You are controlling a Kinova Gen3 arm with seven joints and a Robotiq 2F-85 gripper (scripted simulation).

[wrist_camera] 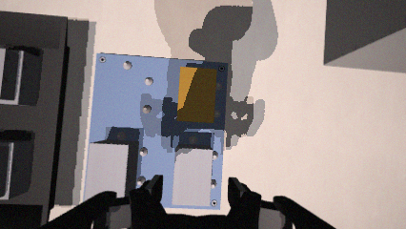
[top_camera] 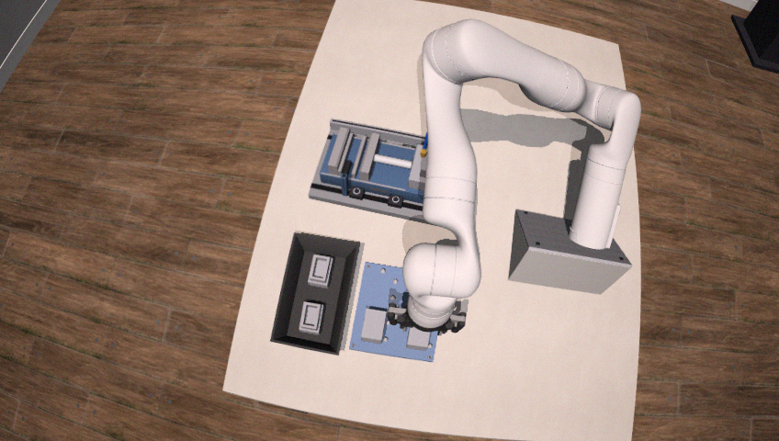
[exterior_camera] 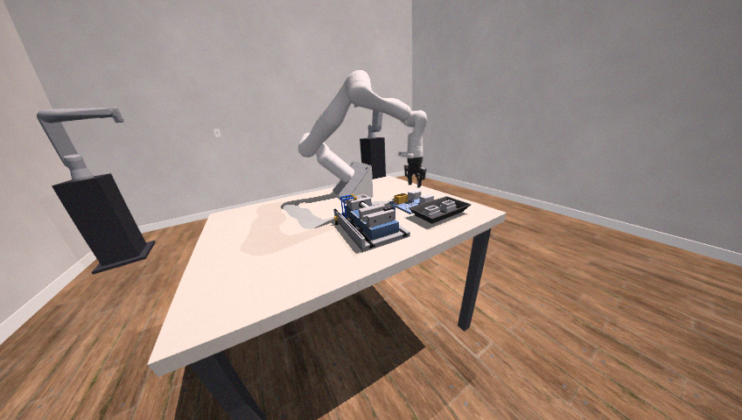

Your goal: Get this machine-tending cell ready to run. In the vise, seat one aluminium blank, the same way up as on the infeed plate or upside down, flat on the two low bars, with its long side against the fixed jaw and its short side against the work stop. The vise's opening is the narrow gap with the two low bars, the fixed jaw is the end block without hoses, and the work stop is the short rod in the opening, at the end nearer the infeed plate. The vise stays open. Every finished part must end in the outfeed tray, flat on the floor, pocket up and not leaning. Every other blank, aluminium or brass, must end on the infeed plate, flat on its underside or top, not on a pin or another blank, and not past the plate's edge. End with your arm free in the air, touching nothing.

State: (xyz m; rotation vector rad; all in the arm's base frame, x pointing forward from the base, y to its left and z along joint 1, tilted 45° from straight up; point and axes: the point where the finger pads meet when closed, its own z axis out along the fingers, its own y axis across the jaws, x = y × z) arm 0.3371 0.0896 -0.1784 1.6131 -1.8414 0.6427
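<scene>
My gripper (wrist_camera: 195,186) is open and empty, well above the blue infeed plate (wrist_camera: 154,129). On the plate lie two aluminium blanks (wrist_camera: 192,176) (wrist_camera: 107,172) and one brass blank (wrist_camera: 196,94). The fingers hang over the aluminium blank at the plate's right side, which also shows in the top view (top_camera: 420,338). The other aluminium blank (top_camera: 373,324) lies beside it. The vise (top_camera: 375,163) stands open, its gap with the two low bars (top_camera: 354,155) empty. Two finished parts (top_camera: 320,269) (top_camera: 311,317) lie pocket up in the black outfeed tray (top_camera: 315,291).
The arm's grey base block (top_camera: 562,251) stands right of the plate. The arm's forearm hangs over the vise's hose end (top_camera: 423,155). In the exterior view a second arm on a black pedestal (exterior_camera: 99,218) stands off the table at the left.
</scene>
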